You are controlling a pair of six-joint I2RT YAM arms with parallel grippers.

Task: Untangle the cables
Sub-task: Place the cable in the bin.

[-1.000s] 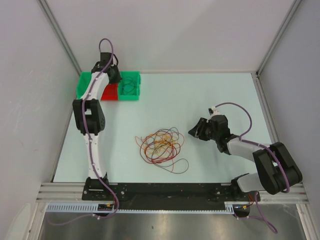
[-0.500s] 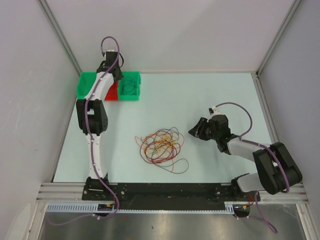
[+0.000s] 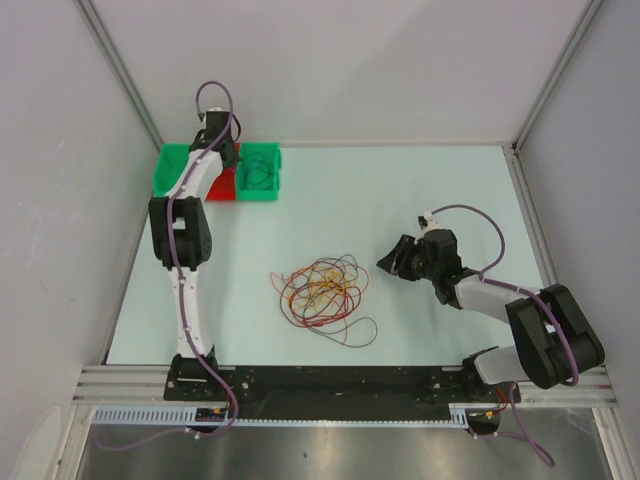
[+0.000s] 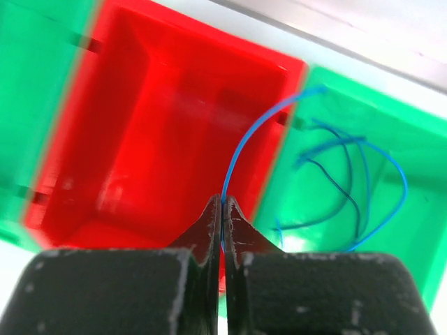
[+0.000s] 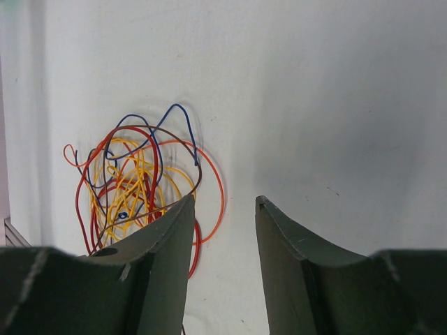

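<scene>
One blue cable (image 4: 272,110), clenched in the left fingers (image 4: 222,204) over the green bin (image 4: 419,125) in the counter's (image 3: 400,200) far-left corner, seems bound there; the right fingers (image 5: 223,202) hang released.

Bare table (image 3: 430,190) runs open along the far and right sides. The cables (image 3: 318,290) lie mid-front, with a free strip between them and the right gripper (image 3: 383,264), whose jaws stand apart. The far-left corner is crowded: bins (image 3: 260,197), with the left gripper (image 4: 222,209) above them pinching a blue cable (image 4: 258,125). Walls (image 3: 350,70) close three sides.
</scene>
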